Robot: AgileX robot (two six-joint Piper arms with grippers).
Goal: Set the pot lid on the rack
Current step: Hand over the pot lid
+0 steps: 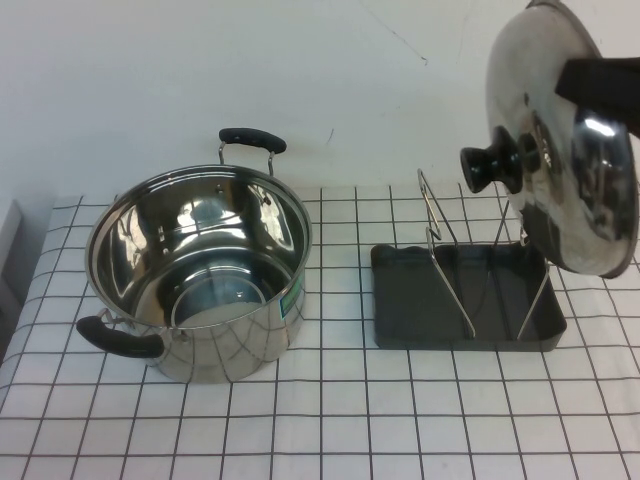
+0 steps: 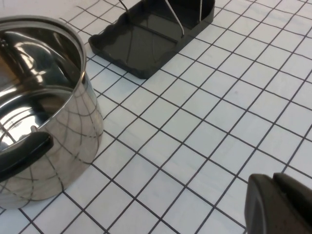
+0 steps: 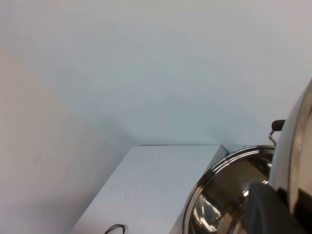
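The pot lid (image 1: 560, 140), shiny steel with a black knob (image 1: 488, 165), hangs tilted on edge in the air above the right end of the rack, knob facing left. My right gripper (image 1: 603, 85) is shut on the lid's upper rim; the rim also shows in the right wrist view (image 3: 294, 161) beside a finger (image 3: 270, 212). The rack (image 1: 445, 250) has silver wire loops standing from a dark grey tray (image 1: 465, 335), and it also shows in the left wrist view (image 2: 146, 44). My left gripper (image 2: 280, 204) is shut and empty, well above the table in front of the pot, out of the high view.
A deep steel pot (image 1: 200, 280) with two black handles stands open on the left of the checked cloth (image 1: 340, 420); it also shows in the left wrist view (image 2: 39, 107) and the right wrist view (image 3: 229, 195). A white wall is behind.
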